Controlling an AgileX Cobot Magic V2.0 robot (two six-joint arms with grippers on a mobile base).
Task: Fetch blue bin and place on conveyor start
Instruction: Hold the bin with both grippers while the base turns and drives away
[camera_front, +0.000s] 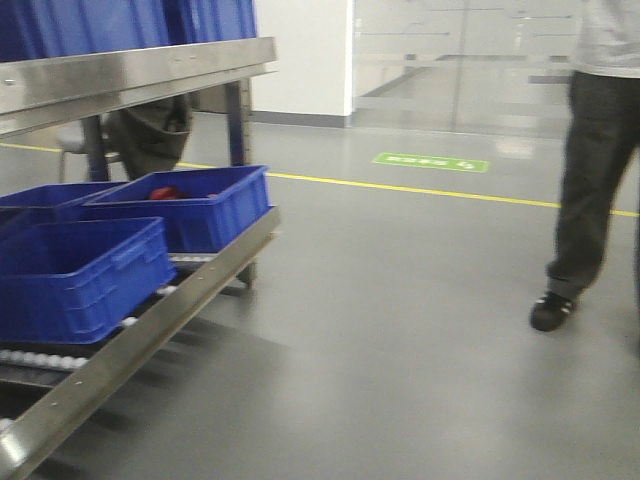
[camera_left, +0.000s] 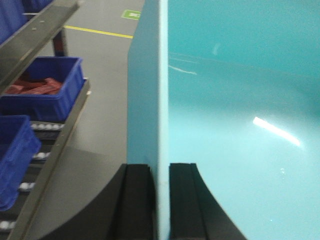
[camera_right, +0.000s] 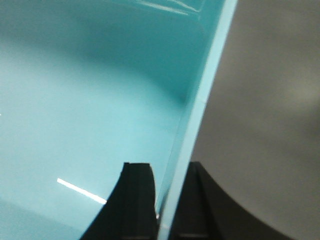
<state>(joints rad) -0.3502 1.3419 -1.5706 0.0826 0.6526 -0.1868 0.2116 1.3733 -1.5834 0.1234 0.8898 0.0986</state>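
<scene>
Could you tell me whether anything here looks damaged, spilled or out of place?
Nothing stands out. The blue bin looks clean and undamaged, with its walls clamped by the left gripper and right gripper. Only a person standing ahead on the right is worth noting.

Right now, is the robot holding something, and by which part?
Yes, the blue bin: the left gripper clamps one side wall at the rim, the right gripper the opposite wall.

Dark-blue crates (camera_front: 80, 275) sit on the steel roller shelf (camera_front: 150, 335) above grey floor (camera_front: 400, 330).
</scene>
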